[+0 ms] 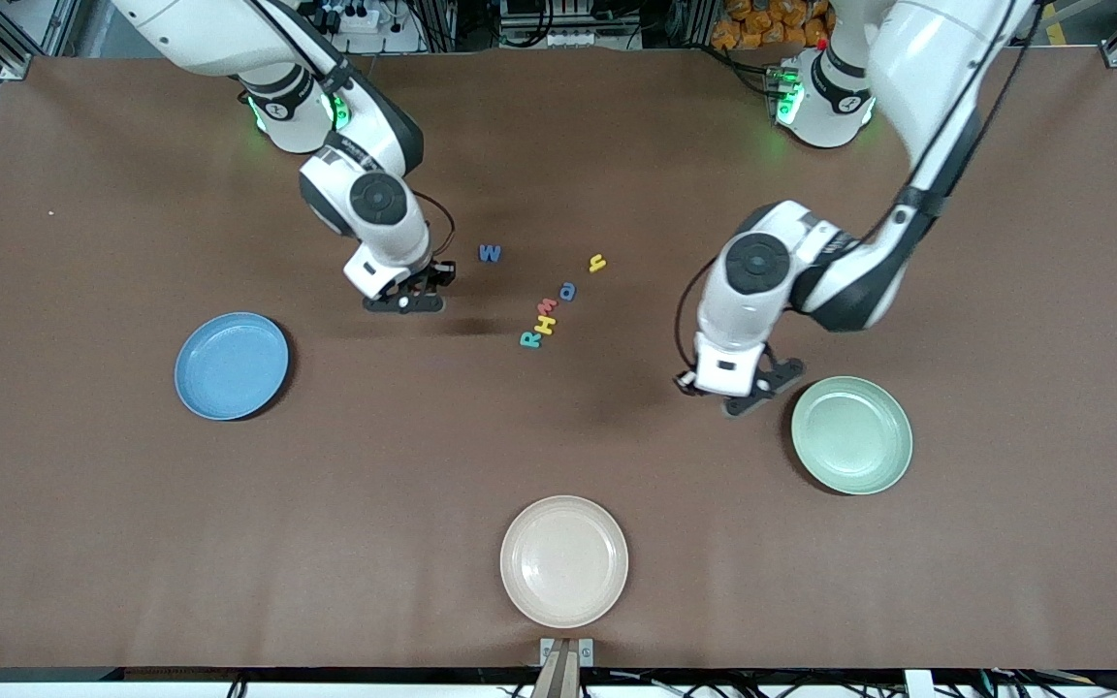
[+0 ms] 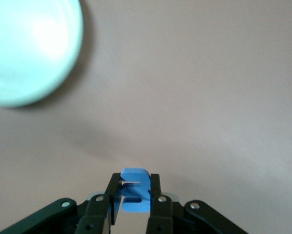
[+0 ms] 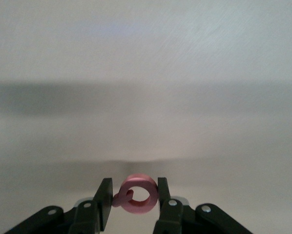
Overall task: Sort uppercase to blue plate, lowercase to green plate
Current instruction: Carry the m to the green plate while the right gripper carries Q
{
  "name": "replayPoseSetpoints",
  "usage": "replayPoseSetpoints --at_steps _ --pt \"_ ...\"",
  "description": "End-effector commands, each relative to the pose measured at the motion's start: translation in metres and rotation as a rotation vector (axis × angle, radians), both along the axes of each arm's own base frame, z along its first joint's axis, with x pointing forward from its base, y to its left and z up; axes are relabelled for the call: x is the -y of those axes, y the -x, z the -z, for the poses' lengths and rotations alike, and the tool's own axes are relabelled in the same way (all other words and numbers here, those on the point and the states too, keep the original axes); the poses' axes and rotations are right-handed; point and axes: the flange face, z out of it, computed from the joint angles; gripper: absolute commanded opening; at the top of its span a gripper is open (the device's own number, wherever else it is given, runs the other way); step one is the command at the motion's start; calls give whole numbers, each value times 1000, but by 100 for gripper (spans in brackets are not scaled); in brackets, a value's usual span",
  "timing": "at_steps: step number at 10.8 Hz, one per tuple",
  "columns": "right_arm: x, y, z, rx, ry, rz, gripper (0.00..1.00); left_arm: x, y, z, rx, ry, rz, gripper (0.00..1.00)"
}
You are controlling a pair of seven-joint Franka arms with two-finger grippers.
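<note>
My left gripper [image 1: 745, 396] is shut on the blue "m"-like lowercase letter [image 2: 135, 191], over bare table beside the green plate [image 1: 851, 434]; the plate also shows in the left wrist view [image 2: 29, 48]. My right gripper [image 1: 405, 302] is shut on the red uppercase Q [image 3: 138, 194], over bare table between the blue plate [image 1: 231, 365] and the loose letters. On the table lie the dark blue W [image 1: 490, 253], yellow "y" [image 1: 597, 262], blue "a" [image 1: 568, 291], red "m" [image 1: 548, 305], yellow H [image 1: 545, 324] and teal R [image 1: 528, 339]. Both plates hold nothing.
A cream plate [image 1: 564, 560] sits near the table's front edge, nearer to the front camera than the letters. The brown table cloth [image 1: 132, 533] spreads wide around the plates.
</note>
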Motion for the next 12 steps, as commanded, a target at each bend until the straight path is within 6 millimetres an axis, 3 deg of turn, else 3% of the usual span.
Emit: replayPoseSetpoints --at_steps 1,4,7,9,10,11,12 --pt "56 -44 -15 -47 -8 -65 27 -61 -23 -5 -31 -14 98 0" --pt "138 -75 -16 -72 -5 -161 27 -150 -48 6 -82 24 203 0" --pt "217 -101 -24 -72 -16 -265 27 -196 -62 37 -117 62 253 0" --pt "235 -110 -29 -57 -16 -308 27 -209 -69 48 -124 68 259 0" --pt "242 -115 -29 -51 -18 -329 28 -211 -71 49 -122 66 256 14" --pt "251 -118 -24 -41 -22 -341 29 -212 -72 50 -120 68 255 50" --pt "256 -115 -12 -47 -29 -351 29 -212 -73 48 -117 67 255 72"
